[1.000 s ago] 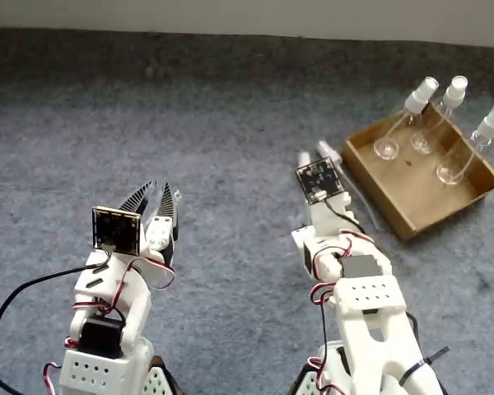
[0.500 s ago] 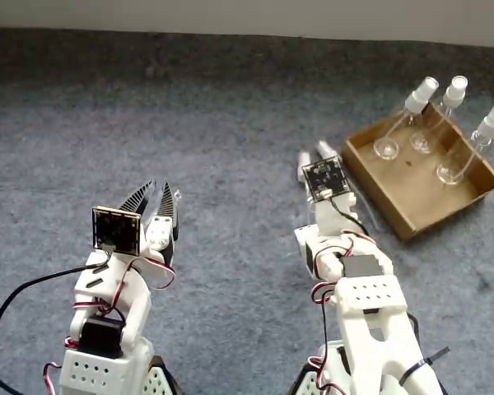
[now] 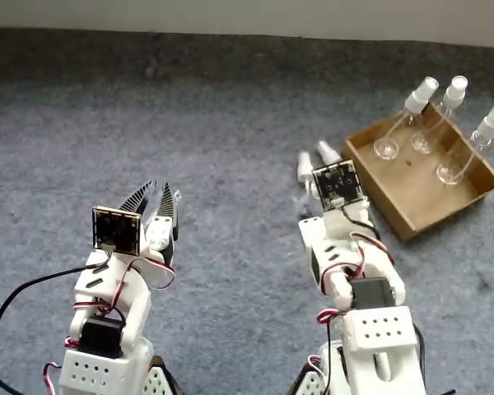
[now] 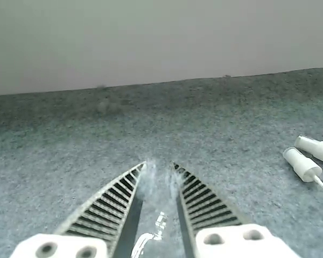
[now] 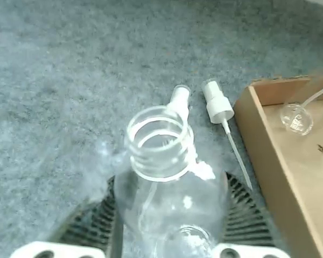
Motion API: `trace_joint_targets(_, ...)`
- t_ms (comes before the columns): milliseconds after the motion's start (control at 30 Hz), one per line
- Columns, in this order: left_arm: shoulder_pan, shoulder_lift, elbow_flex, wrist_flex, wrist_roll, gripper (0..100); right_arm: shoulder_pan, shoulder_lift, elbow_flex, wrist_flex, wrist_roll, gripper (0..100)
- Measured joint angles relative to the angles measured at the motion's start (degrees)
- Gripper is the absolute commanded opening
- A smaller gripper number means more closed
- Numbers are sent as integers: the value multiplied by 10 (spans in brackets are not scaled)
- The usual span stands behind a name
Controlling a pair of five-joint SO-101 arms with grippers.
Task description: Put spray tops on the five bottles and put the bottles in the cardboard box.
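While our right gripper [image 5: 169,185] is clamped on a bottle [image 5: 160,145] with no top, our left gripper [image 4: 159,167], nearer the front edge of the tabletop [image 3: 230,99], holds tight a second clear bottle [image 4: 152,234]. We see two spray tops [image 5: 218,107] lying just beside the cardboard box [image 3: 377,191] toward the far right corner, with three capped bottles [image 3: 395,132] inside.

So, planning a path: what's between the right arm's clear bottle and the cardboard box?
Two white plastic spray tops on grey carpet, in right wrist view.
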Motion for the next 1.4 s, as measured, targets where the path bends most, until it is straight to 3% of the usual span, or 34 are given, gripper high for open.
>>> trace_joint_targets(267, 0, 0, 0, 0, 0, 40, 0, -192, 0, 136, 0, 135)
trace_joint_targets(400, 0, 0, 0, 0, 0, 39, 0, -253, 0, 175, -34, 135)
trace_joint_targets(733, 10, 0, -4, 62, -78, 39, 56, -296, 56, 193, -65, 135)
trace_joint_targets(933, 39, 0, -84, 191, -151, 39, 59, -298, 80, 193, -65, 135)
trace_joint_targets(1067, 38, -4, -143, 249, -160, 39, 59, -297, 86, 193, -65, 135)
trace_joint_targets(1400, 38, -7, -220, 263, -197, 38, 59, -297, 159, 149, -65, 135)
